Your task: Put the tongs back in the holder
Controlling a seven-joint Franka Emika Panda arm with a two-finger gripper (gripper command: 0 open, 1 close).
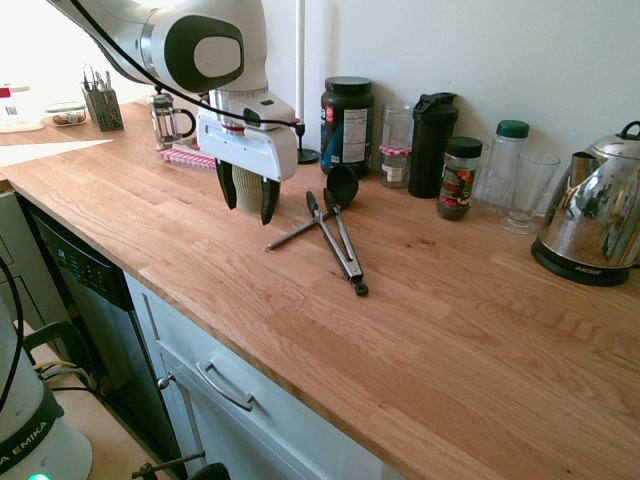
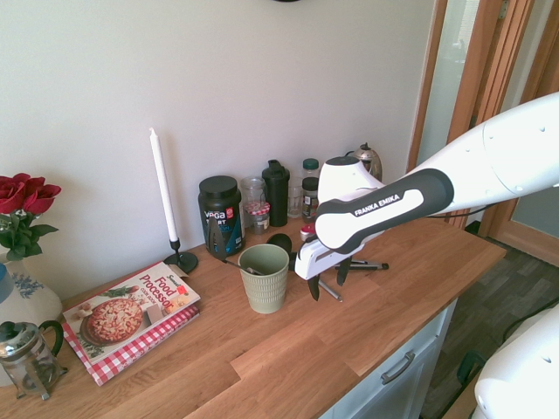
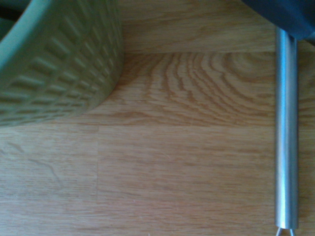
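Beside ribbed green holder (image 2: 265,278) — slim metal tongs (image 1: 338,241) on woodgrain.

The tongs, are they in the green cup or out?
Out. The tongs lie flat on the counter, beside the cup.

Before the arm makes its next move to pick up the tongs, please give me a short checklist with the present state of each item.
1. Pincer open and empty: ok; the fingers stand apart with nothing between them.
2. Tongs within plain sight on the counter: ok; they lie flat, black joined end toward the counter's front edge.
3. Tongs free of other things: not ok; the ladle lies across them, forming an X.
4. Pincer above the tongs: not ok; it hovers beside them, next to the holder.
5. Holder upright: ok.
6. Room inside the holder: cannot tell; something shows at its rim, the rest is hidden.
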